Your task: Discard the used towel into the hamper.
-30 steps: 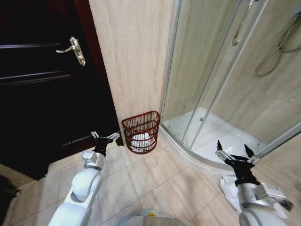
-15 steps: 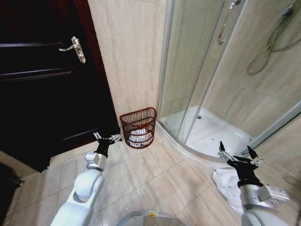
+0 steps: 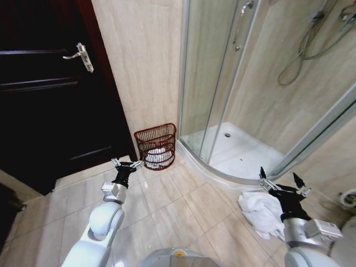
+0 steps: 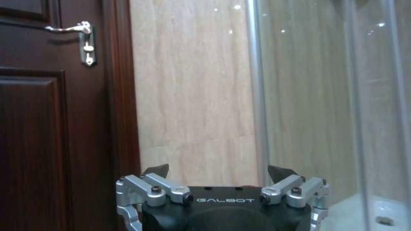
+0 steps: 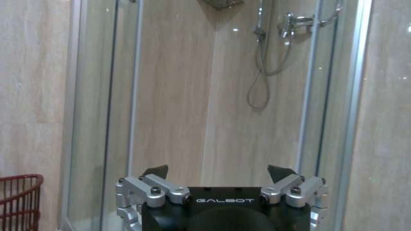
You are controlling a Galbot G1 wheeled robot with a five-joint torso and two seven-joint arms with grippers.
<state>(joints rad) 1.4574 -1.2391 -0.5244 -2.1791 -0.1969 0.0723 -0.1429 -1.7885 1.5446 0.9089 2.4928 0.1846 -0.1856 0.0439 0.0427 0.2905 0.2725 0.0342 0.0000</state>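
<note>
- My right gripper (image 3: 281, 183) hangs in the air at the near right, jaws spread wide and holding nothing; I judge it is held up and open so it can come down over cloth on the floor.
- The used towel (image 3: 261, 212) lies crumpled in a white heap on the floor tiles, just outside the curved sill of the shower stall (image 3: 239, 161). In the head view it sits just left of and below my right gripper, partly hidden behind that arm, and my fingers do not touch it.
- My left gripper (image 3: 127, 165) is raised at the near left, also wide open and empty, aimed toward the dark door (image 3: 44, 100) and the tiled wall; it looks idle to me.
- The hamper (image 3: 156, 146) stands on the floor against the far wall, tucked between the door frame and the shower glass, a sensible corner for it. It is just beyond my left gripper and well apart from my right one, with something white already inside.
- From my right wrist, only the hamper's red rim (image 5: 19, 202) shows at the edge, with the shower hose (image 5: 260, 62) straight ahead, so this hand points at the stall and not at the towel.
</note>
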